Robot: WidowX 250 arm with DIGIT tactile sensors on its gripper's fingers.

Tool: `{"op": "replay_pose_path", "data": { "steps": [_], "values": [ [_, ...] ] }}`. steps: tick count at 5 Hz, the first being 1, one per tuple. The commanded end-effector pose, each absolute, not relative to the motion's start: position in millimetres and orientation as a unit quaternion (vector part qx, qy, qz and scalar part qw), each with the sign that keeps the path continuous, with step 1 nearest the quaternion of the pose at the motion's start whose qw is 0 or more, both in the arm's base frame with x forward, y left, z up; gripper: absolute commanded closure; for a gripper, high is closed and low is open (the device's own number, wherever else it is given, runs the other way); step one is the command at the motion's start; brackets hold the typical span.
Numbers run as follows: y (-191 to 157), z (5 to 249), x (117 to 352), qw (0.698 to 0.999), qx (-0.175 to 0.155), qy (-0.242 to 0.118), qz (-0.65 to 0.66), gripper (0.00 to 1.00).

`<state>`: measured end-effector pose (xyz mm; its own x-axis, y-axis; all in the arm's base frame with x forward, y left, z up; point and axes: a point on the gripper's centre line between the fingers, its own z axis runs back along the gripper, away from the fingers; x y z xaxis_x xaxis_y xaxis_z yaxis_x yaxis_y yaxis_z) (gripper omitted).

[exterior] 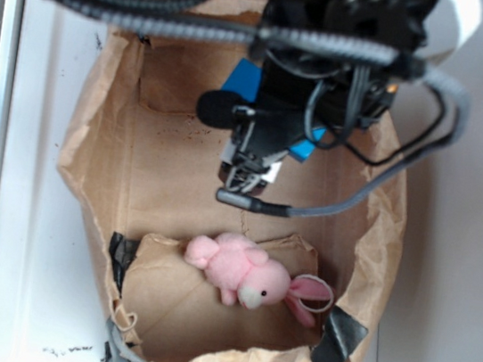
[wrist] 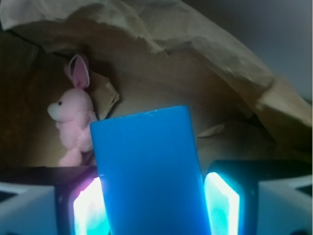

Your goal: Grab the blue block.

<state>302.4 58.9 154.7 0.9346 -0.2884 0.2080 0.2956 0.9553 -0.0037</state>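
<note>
Showing the blue block (wrist: pixel 149 171) standing between my two fingers (wrist: pixel 222 200) in the wrist view, this moment is catching it filling the gap: the left pad is appearing to touch its long side, while a thin dark sliver is remaining beside the right pad, so I cannot tell whether contact is complete there. I am judging the block to be rigid and light, a flat slab that is not going to deform under pressure; its smooth-looking face is suggesting it could slip, so the two long parallel sides, near mid-length, are offering the best purchase, and that is where my pads are sitting. In the exterior view only blue corners of the block (exterior: pixel 242 79) are showing past my gripper (exterior: pixel 248 168), inside the brown paper bag (exterior: pixel 101 152), toward the bag's far side. My gripper is standing narrowed around the block, neither spread wide nor fully closed. My arm is reaching across the bag from above, wrist pitched down into the bag's interior, cables looping beside it. Toward the bag's near side, well apart from the block, the pink plush bunny (exterior: pixel 242 271) is lying on a folded flap.
</note>
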Motion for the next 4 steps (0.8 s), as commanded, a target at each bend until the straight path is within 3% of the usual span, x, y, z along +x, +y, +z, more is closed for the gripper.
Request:
{"op": "replay_pose_path", "data": {
  "steps": [1,4],
  "values": [
    [43.5,207.4,292.4,0.986,-0.006,-0.136,-0.099,1.00],
    [22.1,214.5,278.6,0.981,0.009,-0.141,-0.133,1.00]
  ]
}}
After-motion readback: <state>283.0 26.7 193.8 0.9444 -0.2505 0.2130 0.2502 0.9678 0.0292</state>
